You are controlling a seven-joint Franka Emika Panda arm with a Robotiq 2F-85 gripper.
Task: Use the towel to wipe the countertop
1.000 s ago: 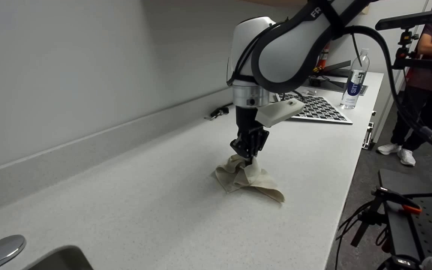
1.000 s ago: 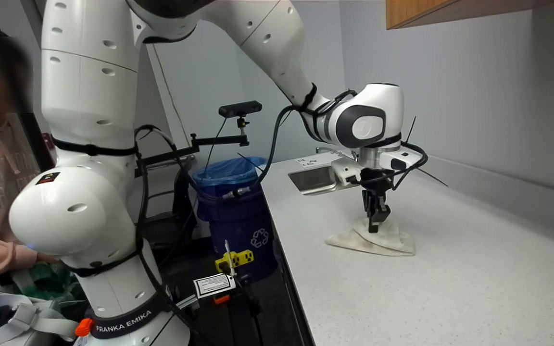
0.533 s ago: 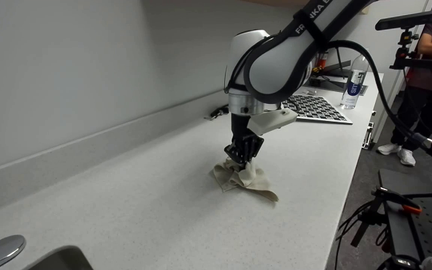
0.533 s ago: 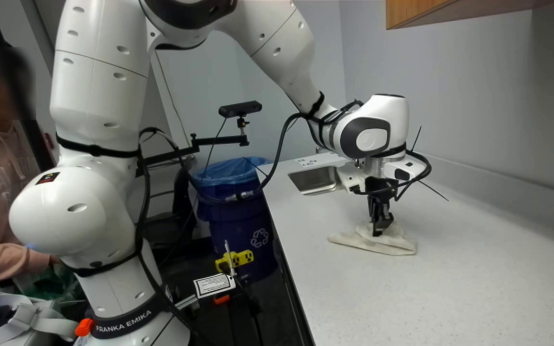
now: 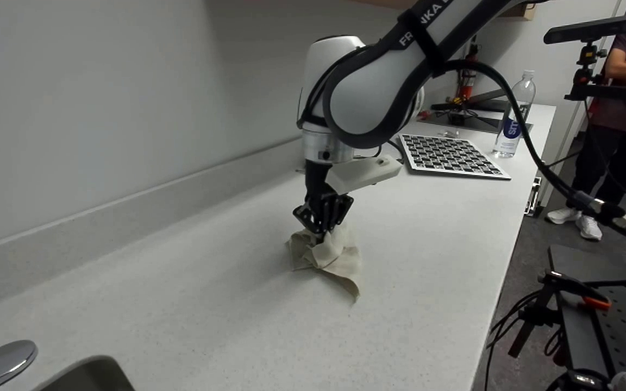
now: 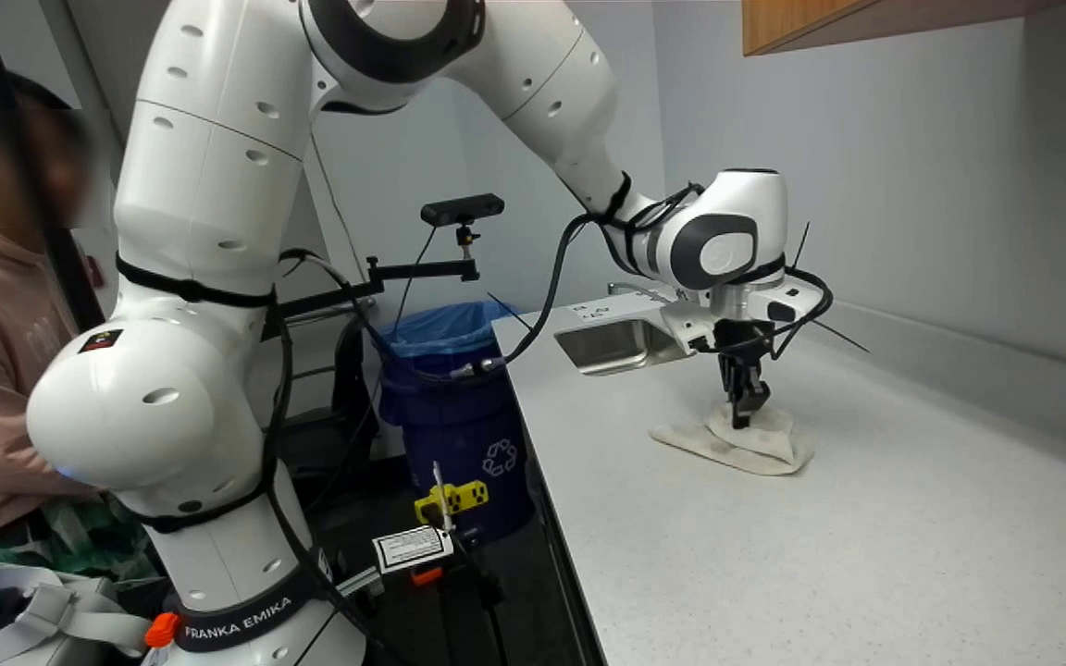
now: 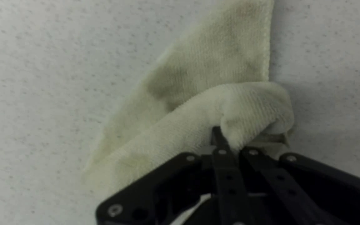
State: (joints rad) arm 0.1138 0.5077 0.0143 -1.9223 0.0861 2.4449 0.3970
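Note:
The cream-beige towel (image 5: 340,265) lies crumpled on the white-grey countertop (image 5: 210,320), with one corner trailing toward the front. My gripper (image 5: 320,237) points down from above and is shut on a bunched fold of it. In an exterior view the towel (image 6: 713,446) bunches up around the fingertips, against the counter. Seen from the wrist, the fold rises around the gripper (image 7: 229,140); one dark finger (image 7: 219,136) shows, while cloth covers the other finger's tip. Greyish and yellowish stains mark the towel (image 7: 205,65) there.
A backsplash ledge (image 5: 128,209) runs along the wall. A sink (image 6: 624,346) and a faucet (image 5: 3,361) are at one end. Toward the opposite end lie a checkered board (image 5: 451,156) and a water bottle (image 5: 508,130). A wooden cabinet (image 6: 820,23) hangs overhead.
Gripper and towel have slid together along the counter, leftward in an exterior view, toward the sink end. The towel's trailing corner has slid along too. The grip stays shut.

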